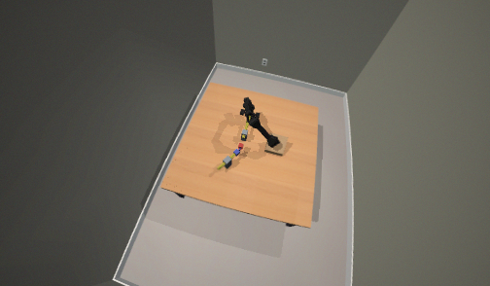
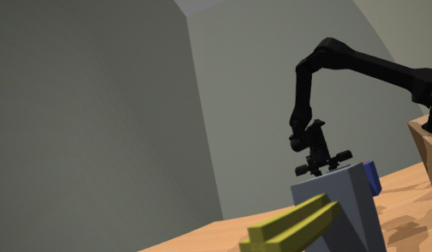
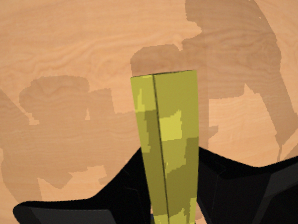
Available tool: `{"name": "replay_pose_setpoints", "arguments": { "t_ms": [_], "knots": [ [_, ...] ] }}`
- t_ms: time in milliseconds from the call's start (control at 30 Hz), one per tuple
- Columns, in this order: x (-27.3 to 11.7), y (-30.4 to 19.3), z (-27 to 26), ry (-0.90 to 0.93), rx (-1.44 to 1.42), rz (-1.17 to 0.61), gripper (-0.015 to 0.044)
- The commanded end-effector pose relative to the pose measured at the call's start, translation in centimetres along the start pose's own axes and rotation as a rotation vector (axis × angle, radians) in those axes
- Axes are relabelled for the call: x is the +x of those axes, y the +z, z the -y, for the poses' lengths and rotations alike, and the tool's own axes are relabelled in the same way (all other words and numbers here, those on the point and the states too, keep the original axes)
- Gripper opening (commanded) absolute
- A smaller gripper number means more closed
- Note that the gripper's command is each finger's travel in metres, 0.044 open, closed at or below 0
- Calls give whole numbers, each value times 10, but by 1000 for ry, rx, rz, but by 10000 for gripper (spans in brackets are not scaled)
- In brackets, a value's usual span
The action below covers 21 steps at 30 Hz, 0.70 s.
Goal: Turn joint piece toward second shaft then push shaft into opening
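Fingers [image 2: 317, 173] closely flank the yellow shaft [image 1: 247, 124] [image 3: 177, 115], scant side room (pinching it? I cannot tell).

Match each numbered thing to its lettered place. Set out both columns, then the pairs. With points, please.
Things
1. Red piece [image 1: 240, 146]
2. Wall outlet [image 1: 264, 62]
3. End effector [image 1: 249, 114] [image 2: 326, 172] [image 3: 162, 147]
4. Blue piece [image 1: 236, 152] [image 2: 374, 178]

Places
A. Between the red piece and a grey block [image 1: 227, 160] [image 2: 326, 191]
B. With a finger on either side of a yellow shaft [image 1: 247, 125] [image 3: 177, 105]
C. Between the blue piece and the other grey block [image 1: 244, 131]
D. On the wall beyond the table [image 1: 287, 183] [image 2: 193, 238] [image 3: 40, 30]

Pairs: 1-C, 2-D, 3-B, 4-A
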<state>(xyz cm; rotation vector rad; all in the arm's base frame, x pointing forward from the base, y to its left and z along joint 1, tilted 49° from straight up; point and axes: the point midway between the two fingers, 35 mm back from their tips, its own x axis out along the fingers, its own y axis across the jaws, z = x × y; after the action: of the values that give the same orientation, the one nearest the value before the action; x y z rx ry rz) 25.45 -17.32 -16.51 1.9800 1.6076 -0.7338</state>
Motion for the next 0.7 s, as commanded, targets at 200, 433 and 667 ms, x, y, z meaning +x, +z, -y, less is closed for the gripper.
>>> {"name": "replay_pose_setpoints", "arguments": {
  "t_ms": [200, 433, 667],
  "knots": [
    [0, 0, 0, 2, 3, -1, 67],
    [0, 0, 0, 2, 1, 0, 34],
    [0, -1, 0, 2, 1, 0, 0]
  ]
}}
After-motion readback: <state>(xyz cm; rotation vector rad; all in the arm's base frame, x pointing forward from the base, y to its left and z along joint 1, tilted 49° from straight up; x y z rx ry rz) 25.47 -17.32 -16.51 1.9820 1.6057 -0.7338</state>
